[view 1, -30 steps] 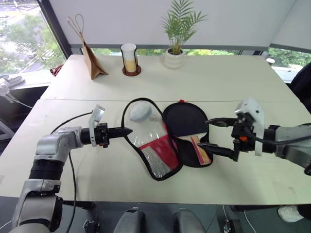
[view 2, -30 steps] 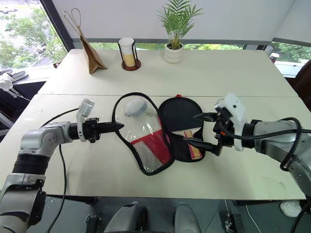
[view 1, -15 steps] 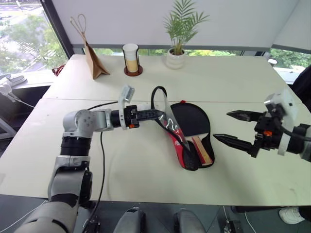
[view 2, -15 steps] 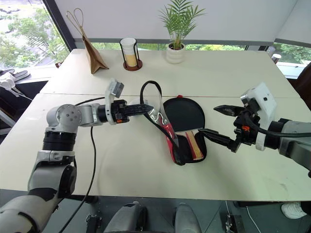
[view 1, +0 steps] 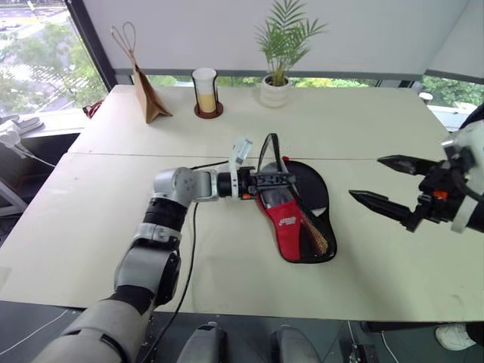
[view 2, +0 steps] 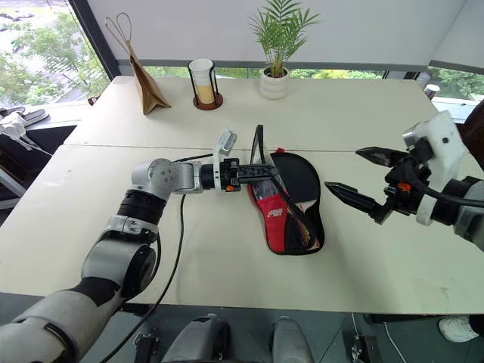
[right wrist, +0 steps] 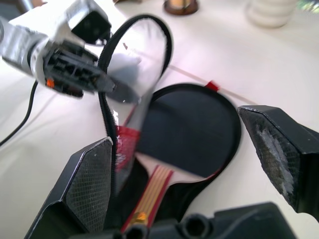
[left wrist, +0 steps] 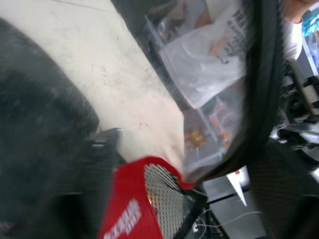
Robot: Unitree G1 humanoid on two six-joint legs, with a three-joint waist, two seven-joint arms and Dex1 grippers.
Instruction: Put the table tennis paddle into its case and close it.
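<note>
The black case (view 1: 296, 227) lies mid-table. Its lid, with a red mesh panel (view 2: 274, 212), is tipped over toward the base and leans above it. The table tennis paddle (right wrist: 189, 129) lies in the base with its black face up and its wooden handle (right wrist: 149, 194) toward me. My left gripper (view 1: 272, 180) reaches in level from the left at the lid's raised zip rim. Its fingers stand apart, with the red panel (left wrist: 124, 214) between them. My right gripper (view 1: 367, 178) hangs open, off to the right of the case and above the table.
At the table's far edge stand a brown paper bag (view 1: 145, 94), a cup in a holder (view 1: 204, 92) and a potted plant (view 1: 276, 76). A pale fluffy ball (right wrist: 127, 64) shows through the lid's clear window. A black cable trails from my left arm.
My left gripper swung the lid up and rightward over the paddle, and its jaws came apart. My right gripper drew back to the right and rose, staying open.
</note>
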